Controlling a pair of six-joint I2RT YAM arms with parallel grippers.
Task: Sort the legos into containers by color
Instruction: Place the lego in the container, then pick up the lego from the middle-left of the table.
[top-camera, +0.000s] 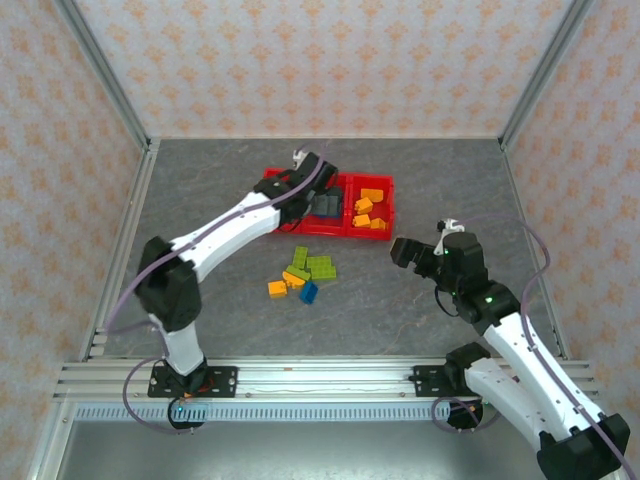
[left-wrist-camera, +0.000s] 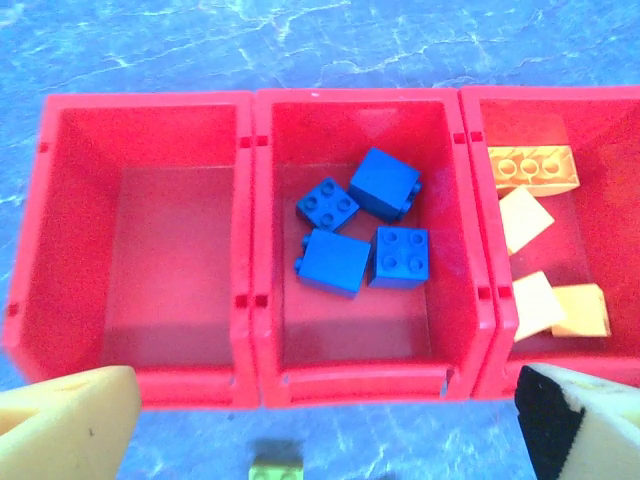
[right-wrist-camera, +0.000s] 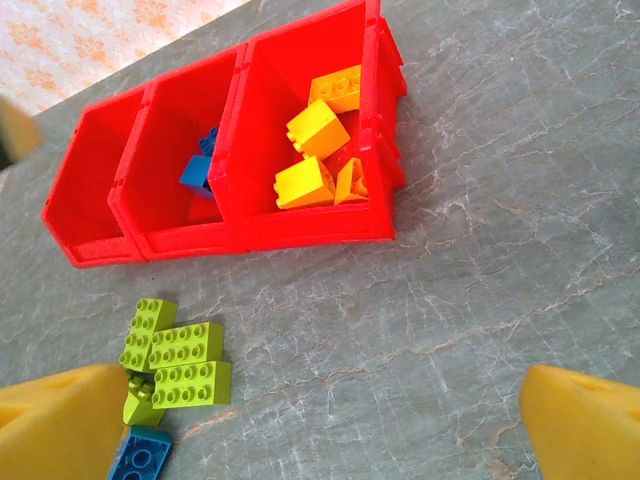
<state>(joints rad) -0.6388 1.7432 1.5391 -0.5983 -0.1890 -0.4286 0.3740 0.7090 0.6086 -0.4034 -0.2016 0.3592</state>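
The red tray (top-camera: 335, 233) lies at the back centre of the table. In the left wrist view its left compartment (left-wrist-camera: 170, 250) is empty, the middle one holds several blue legos (left-wrist-camera: 365, 225), and the right one holds orange-yellow legos (left-wrist-camera: 530, 170). My left gripper (top-camera: 322, 207) hovers over the middle compartment, open (left-wrist-camera: 320, 430) with nothing between its fingers. In front of the tray, green (top-camera: 315, 265), orange (top-camera: 278, 287) and blue (top-camera: 309, 292) legos lie loose. To the right of that pile my right gripper (top-camera: 400, 250) is open and empty (right-wrist-camera: 325, 430).
The right wrist view has the green bricks (right-wrist-camera: 185, 360) and one blue brick (right-wrist-camera: 140, 455) beside its left finger, with bare grey table between the fingers and the tray's front wall (right-wrist-camera: 300, 228). Patterned walls with metal posts enclose the table.
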